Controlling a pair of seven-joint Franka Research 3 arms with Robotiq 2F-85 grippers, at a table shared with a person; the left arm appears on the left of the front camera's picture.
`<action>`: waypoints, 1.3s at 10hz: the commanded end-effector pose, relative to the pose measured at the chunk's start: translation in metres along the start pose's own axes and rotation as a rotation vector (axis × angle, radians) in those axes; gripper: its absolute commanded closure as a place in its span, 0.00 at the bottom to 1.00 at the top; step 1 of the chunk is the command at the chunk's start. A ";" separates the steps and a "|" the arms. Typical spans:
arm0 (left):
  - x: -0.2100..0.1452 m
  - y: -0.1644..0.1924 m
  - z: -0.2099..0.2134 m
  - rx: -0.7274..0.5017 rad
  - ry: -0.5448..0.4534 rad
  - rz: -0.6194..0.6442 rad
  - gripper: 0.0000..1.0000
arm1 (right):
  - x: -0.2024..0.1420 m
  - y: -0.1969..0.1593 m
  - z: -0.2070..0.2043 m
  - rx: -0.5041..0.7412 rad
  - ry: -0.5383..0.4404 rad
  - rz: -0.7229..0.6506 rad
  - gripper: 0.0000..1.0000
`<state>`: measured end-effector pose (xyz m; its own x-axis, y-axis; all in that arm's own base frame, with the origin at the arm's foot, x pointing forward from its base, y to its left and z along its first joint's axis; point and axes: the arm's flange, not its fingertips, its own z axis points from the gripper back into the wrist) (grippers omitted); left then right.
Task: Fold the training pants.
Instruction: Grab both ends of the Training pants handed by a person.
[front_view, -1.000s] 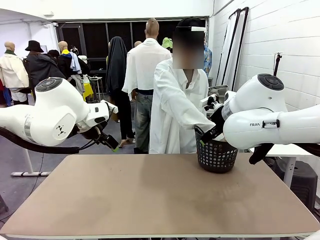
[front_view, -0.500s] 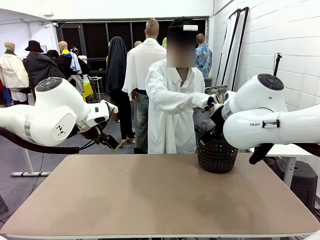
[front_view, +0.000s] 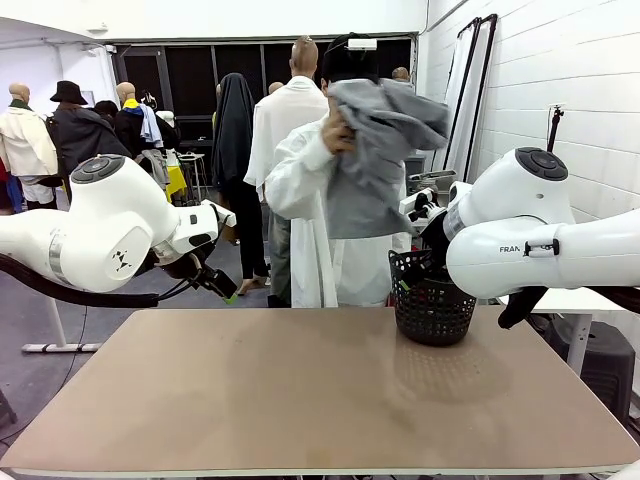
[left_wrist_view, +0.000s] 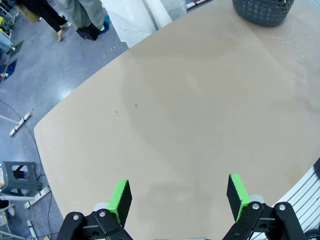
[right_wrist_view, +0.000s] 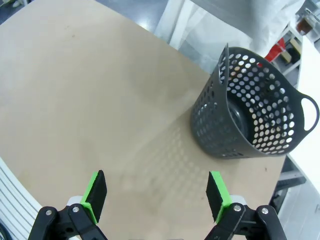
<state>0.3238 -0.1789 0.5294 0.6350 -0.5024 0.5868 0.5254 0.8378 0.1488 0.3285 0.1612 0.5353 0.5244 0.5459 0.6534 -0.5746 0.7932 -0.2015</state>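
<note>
The person in a white coat across the table holds the light-grey training pants (front_view: 378, 150) bunched up at head height, above the far edge. My left gripper (front_view: 222, 290) hangs open over the table's far left corner. In the left wrist view the left gripper (left_wrist_view: 178, 189) has its green pads wide apart above bare tabletop. My right gripper (front_view: 415, 265) stays by the basket at the far right. The right wrist view shows the right gripper (right_wrist_view: 156, 192) open with nothing between its fingers. Neither gripper touches the pants.
A dark perforated basket (front_view: 433, 308) stands at the far right of the brown table (front_view: 300, 390); its inside (right_wrist_view: 235, 117) looks empty, and it also shows in the left wrist view as the basket (left_wrist_view: 262, 10). Clothed mannequins stand behind the person.
The person has pulled the grey pants out of the basket and raised them to head height. Both arms have stayed still, grippers open.
</note>
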 end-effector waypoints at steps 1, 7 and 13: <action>0.000 0.000 0.001 0.001 -0.005 -0.001 0.00 | 0.000 0.000 0.000 0.001 0.000 0.001 0.00; 0.000 0.000 0.001 0.001 -0.005 -0.001 0.00 | 0.000 0.000 0.000 0.001 0.000 0.001 0.00; 0.000 0.000 0.001 0.001 -0.005 -0.001 0.00 | 0.000 0.000 0.000 0.001 0.000 0.001 0.00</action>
<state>0.3238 -0.1789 0.5294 0.6350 -0.5024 0.5868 0.5254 0.8378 0.1488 0.3285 0.1612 0.5353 0.5244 0.5459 0.6534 -0.5746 0.7932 -0.2015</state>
